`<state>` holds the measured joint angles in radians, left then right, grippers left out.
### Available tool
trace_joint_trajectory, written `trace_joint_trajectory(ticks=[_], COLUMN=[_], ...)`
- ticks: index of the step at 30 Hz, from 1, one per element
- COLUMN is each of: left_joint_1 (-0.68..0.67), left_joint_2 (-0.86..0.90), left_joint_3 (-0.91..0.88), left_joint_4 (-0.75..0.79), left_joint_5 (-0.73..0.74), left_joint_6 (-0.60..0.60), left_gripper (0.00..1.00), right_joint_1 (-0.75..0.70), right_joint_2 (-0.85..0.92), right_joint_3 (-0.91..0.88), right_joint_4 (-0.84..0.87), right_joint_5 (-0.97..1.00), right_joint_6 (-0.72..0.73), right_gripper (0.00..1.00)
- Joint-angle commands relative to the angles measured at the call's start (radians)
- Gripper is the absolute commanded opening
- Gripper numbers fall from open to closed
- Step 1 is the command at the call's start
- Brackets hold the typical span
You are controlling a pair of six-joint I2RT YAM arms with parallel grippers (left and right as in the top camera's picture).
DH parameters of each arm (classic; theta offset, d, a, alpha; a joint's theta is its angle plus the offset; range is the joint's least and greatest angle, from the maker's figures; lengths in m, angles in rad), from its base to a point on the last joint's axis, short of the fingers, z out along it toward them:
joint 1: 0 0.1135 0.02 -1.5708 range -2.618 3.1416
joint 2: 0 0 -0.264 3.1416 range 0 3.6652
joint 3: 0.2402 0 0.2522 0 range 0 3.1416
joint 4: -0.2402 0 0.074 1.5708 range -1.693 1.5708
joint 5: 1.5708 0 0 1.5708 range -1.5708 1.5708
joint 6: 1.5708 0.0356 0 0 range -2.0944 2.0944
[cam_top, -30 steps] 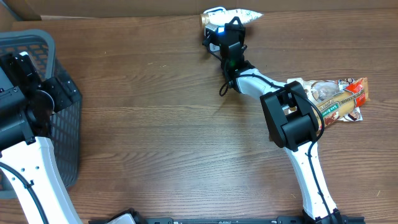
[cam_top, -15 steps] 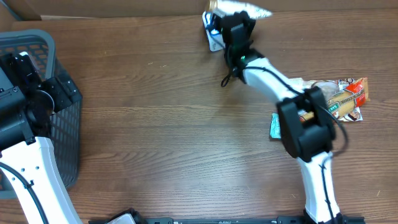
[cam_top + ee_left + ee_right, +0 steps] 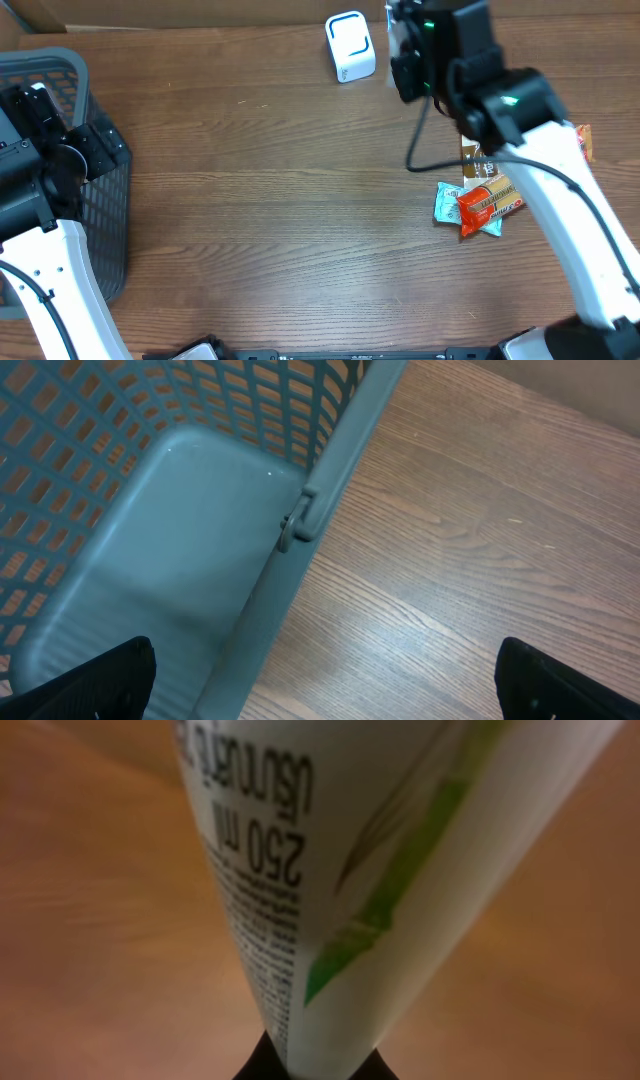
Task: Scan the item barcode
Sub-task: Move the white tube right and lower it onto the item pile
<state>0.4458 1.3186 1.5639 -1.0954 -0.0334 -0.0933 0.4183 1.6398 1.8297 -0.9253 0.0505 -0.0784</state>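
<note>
My right gripper is shut on the narrow end of the item, a white pack with a green stripe and small black print reading 250 ml. The pack fills the right wrist view and no barcode shows on the side facing it. In the overhead view the right gripper hangs high above the table's back edge, just right of the white scanner with a blue outline. My left gripper is open and bare, its fingertips straddling the basket wall.
A grey-blue mesh basket stands at the left edge, its inside bare in the left wrist view. Orange and teal snack packs lie at mid right, and another pack is partly hidden under the right arm.
The right arm has risen from beside the scanner and swung right with the item, uncovering the scanner and the orange and teal packs. The left arm has not moved.
</note>
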Motion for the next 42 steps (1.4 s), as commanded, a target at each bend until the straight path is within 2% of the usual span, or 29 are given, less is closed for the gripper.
trace_joint_trajectory(ticks=[1,7,10,17,23,30,37,40,41,42], left_joint_1=[0.003,0.003,0.003,0.003,0.003,0.003,0.003,0.003,0.003,0.003], left_joint_2=[0.002,0.002,0.002,0.002,0.002,0.002,0.002,0.002,0.002,0.002], left_joint_3=[0.005,0.005,0.005,0.005,0.005,0.005,0.005,0.005,0.005,0.005], left_joint_4=[0.0,0.0,0.0,0.0,0.0,0.0,0.0,0.0,0.0,0.0], left_joint_5=[0.008,0.008,0.008,0.008,0.008,0.008,0.008,0.008,0.008,0.008], left_joint_6=[0.027,0.027,0.027,0.027,0.027,0.027,0.027,0.027,0.027,0.027], left_gripper=[1.0,0.99,1.0,1.0,0.99,1.0,1.0,1.0,1.0,1.0], right_joint_1=[-0.051,-0.155,-0.229,-0.463,-0.671,-0.75,-0.75,-0.75,-0.75,-0.75], right_joint_2=[-0.068,-0.137,-0.154,-0.179,-0.183,-0.183,-0.183,-0.175,-0.169,-0.165], right_joint_3=[0.025,0.025,0.025,0.024,-0.01,-0.262,-0.634,-0.732,-0.764,-0.789], right_joint_4=[-0.089,-0.417,-0.5,-0.525,-0.526,-0.402,-0.117,-0.01,0.029,0.063], right_joint_5=[-0.371,-0.453,-0.453,-0.462,-0.482,-0.481,-0.498,-0.496,-0.489,-0.485], right_joint_6=[0.196,0.258,0.258,0.349,0.373,0.479,0.551,0.549,0.549,0.544], right_gripper=[0.04,0.03,0.04,0.04,0.04,0.04,0.04,0.04,0.08,0.17])
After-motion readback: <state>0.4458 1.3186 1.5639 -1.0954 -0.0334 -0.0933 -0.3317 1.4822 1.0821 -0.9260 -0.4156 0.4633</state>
